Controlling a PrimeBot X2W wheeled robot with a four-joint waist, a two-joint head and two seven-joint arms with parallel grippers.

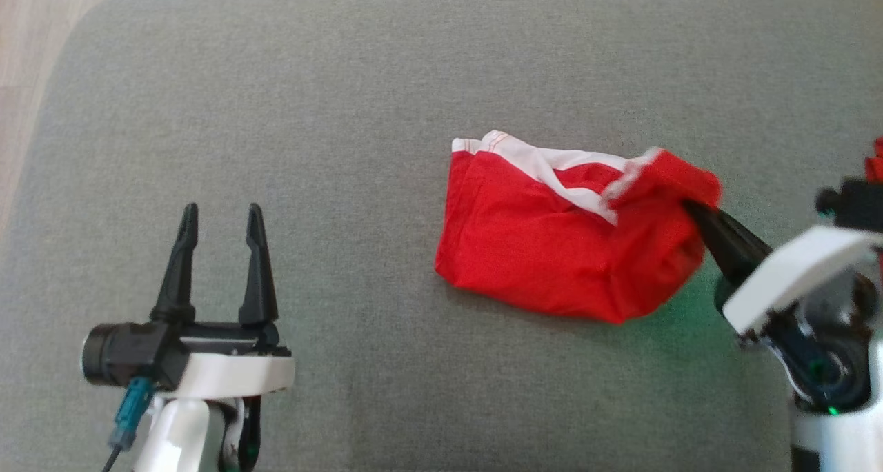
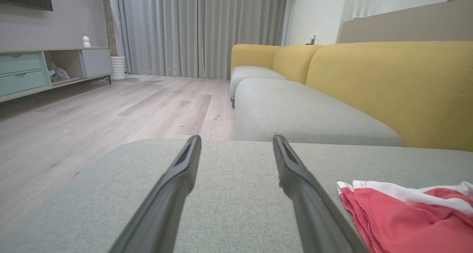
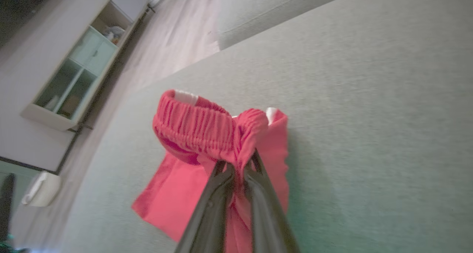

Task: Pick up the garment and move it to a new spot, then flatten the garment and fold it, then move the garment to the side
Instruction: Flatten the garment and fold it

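Red garment (image 1: 552,251) bunched on grey cushion (image 1: 345,79), right of centre, towards right edge. Right gripper (image 1: 693,210) clamped on elastic waistband (image 3: 199,127), jaws together with cloth pinched between. That end appears raised, rest lies on cushion; likely a grip for lifting to new spot. Left gripper (image 1: 221,213) near front-left corner, jaws apart, empty, well apart from garment; probably kept clear until flattening.

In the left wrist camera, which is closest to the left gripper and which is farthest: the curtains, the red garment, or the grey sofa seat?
Starting from the left gripper:
1. The red garment, low on the right, beside the gripper.
2. The grey sofa seat, ahead and a little to the right.
3. The curtains, far back across the room.
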